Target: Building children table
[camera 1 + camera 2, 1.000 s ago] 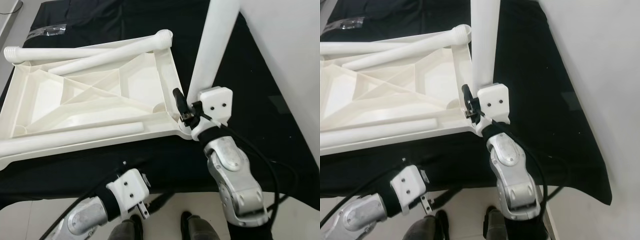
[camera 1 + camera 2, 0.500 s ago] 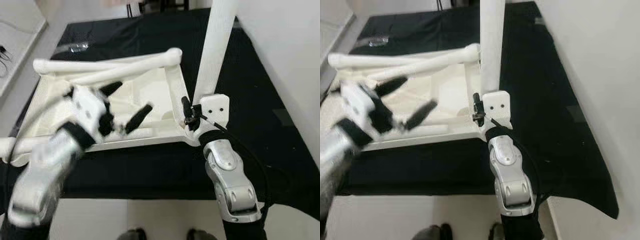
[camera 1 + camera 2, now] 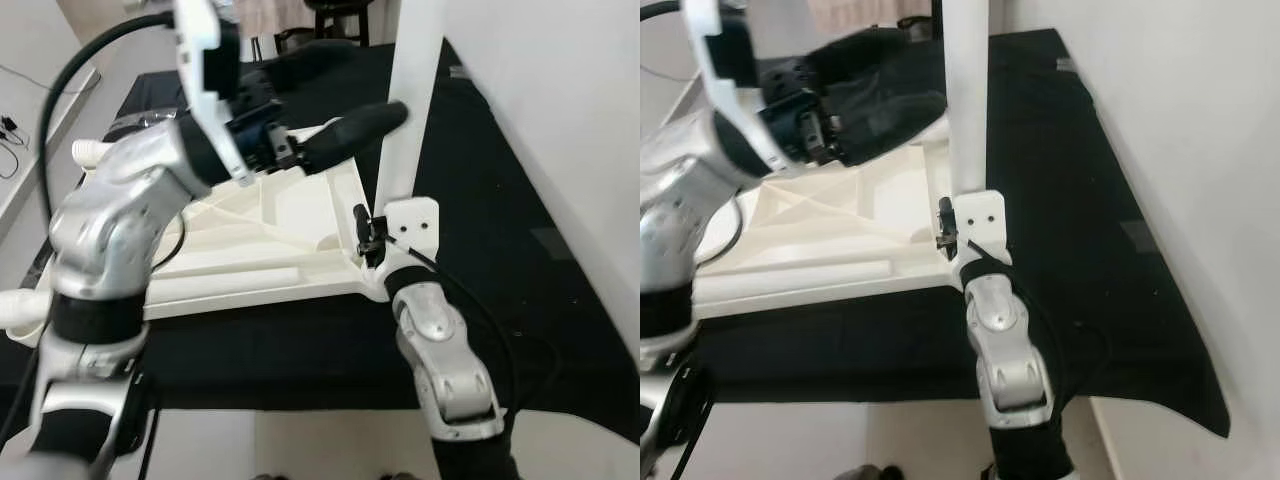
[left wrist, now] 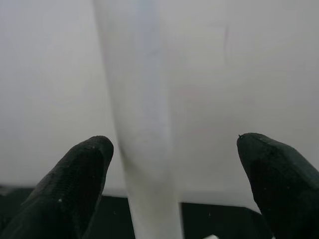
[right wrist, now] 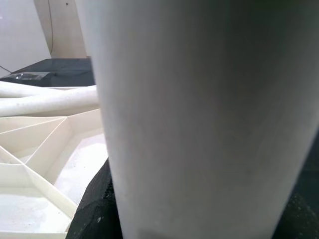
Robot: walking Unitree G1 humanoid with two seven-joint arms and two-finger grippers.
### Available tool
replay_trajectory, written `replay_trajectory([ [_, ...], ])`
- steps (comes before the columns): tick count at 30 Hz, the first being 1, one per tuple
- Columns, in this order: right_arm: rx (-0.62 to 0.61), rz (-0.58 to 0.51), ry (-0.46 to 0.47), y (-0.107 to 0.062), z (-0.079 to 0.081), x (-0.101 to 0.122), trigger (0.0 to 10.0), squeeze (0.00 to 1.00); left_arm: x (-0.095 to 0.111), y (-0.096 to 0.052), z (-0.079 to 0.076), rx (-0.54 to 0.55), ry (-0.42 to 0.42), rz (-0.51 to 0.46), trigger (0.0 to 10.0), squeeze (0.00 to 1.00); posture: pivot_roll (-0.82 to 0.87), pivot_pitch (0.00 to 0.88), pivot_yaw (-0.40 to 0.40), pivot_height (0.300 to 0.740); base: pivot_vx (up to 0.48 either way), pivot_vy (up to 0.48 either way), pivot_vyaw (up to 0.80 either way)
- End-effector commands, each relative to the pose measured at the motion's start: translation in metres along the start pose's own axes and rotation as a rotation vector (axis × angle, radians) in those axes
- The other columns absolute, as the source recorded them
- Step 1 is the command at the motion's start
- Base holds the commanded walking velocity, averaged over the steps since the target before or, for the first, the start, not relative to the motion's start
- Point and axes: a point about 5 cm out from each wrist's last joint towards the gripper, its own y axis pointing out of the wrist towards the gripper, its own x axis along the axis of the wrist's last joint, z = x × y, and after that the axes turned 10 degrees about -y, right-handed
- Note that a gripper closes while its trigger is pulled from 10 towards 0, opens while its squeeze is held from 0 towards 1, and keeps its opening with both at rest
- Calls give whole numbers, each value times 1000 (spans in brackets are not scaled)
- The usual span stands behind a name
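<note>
A white children's table top [image 3: 250,240] lies upside down on black cloth. One white table leg [image 3: 410,100] stands upright at its near right corner. My right gripper [image 3: 383,222] is shut on the foot of that leg, and the leg [image 5: 199,114] looms close in the right wrist view, beside a black finger [image 5: 94,209]. My left gripper [image 3: 365,85] is raised high over the table top and open. Its fingers [image 4: 75,184] point at the upper part of the leg [image 4: 144,124] and stand on either side of it, apart from it. Loose white legs [image 3: 220,285] rest on the table top.
The black cloth [image 3: 470,150] covers a table up to a white wall [image 3: 560,100] on the right. Bare light floor [image 3: 30,90] lies at the left, and dark furniture legs [image 3: 330,15] stand beyond the cloth. The cloth's near edge runs just before my feet.
My left arm has swung up from low beside my body, across the table top, to the upright leg, fingers open. The right gripper has kept its hold. The camera has tilted up.
</note>
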Motion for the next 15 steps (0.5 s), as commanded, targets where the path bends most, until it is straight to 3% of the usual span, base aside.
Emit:
replay_trajectory([
  [1,125,125,42,-5,29,-20,10000,0,-12,2,12,36,-42,70,10000,0,68,138,89,740,0,0,0],
  [6,146,99,54,-6,35,-14,10000,0,-21,18,25,57,-112,139,10000,0,62,144,104,740,0,0,0],
  [13,160,69,63,-6,38,-8,10000,0,-24,35,36,84,-198,141,10000,0,49,147,113,740,0,0,0],
  [14,161,66,62,-6,38,-7,10000,0,-23,40,35,54,-222,131,3647,0,46,148,115,740,0,0,0],
  [15,162,64,60,-6,38,-7,10000,0,-22,44,33,20,-245,125,0,0,43,147,115,740,0,0,0],
])
